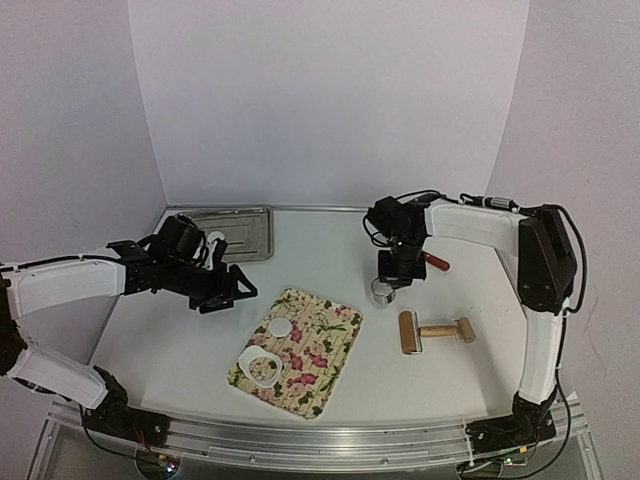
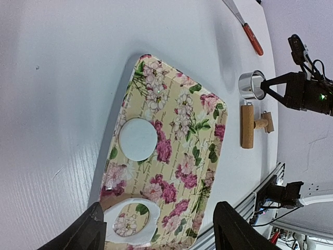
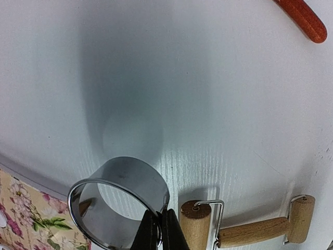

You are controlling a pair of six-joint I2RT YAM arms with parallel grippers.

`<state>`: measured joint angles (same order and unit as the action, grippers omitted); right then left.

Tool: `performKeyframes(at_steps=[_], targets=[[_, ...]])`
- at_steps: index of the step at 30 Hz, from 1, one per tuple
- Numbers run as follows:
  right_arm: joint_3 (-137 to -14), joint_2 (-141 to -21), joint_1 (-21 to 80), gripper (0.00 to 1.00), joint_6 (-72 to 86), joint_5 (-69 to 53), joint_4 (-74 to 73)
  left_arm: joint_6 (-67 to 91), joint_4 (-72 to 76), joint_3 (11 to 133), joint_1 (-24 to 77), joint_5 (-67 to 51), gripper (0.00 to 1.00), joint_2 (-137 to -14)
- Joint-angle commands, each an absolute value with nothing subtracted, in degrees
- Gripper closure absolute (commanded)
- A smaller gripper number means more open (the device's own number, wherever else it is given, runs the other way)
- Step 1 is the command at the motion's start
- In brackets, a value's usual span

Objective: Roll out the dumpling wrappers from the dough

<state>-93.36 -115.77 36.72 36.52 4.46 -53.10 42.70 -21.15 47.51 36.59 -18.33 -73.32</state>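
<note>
On the floral board [image 1: 330,345] lies one round white dumpling wrapper [image 1: 280,327] [image 2: 138,139]. Nearer the front edge is the leftover dough [image 1: 263,368] [image 2: 130,225], a white piece with a round hole cut in it. My left gripper [image 1: 232,296] [image 2: 158,232] is open with nothing between its fingers. It hovers to the left of the board, its jaws spanning the board's near end in the wrist view. My right gripper [image 1: 388,278] [image 3: 160,232] is shut on the wall of the metal ring cutter [image 1: 383,292] [image 3: 117,200], to the right of the board.
A wooden rolling pin [image 1: 435,331] [image 3: 250,229] lies right of the cutter. A red-handled tool [image 1: 437,262] [image 3: 303,20] lies behind it. A metal tray [image 1: 245,235] sits at the back left, holding a white round piece [image 1: 215,240] that my left arm partly hides.
</note>
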Motion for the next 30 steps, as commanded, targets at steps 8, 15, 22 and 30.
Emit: performKeyframes(at_steps=[8, 15, 22, 30], targets=[[-89.85, -116.67, 34.60, 0.93, 35.43, 0.98, -50.14, 45.01, -20.66, 47.60, 36.04, -18.28, 0.01, -70.15], [-89.21, -116.12, 33.37, 0.78, 35.06, 0.44, -49.44, 45.53, -21.18, 47.40, 35.95, -17.56, 0.00, -68.84], [-89.39, -110.24, 29.32, 0.55, 32.47, 1.18, -49.41, 45.08, -22.67, 49.15, 35.78, -16.56, 0.01, -68.60], [-93.18, -112.31, 20.37, 0.41, 16.62, 0.46, -49.31, 45.03, -21.80, 49.57, 35.11, -17.30, 0.01, -70.88]])
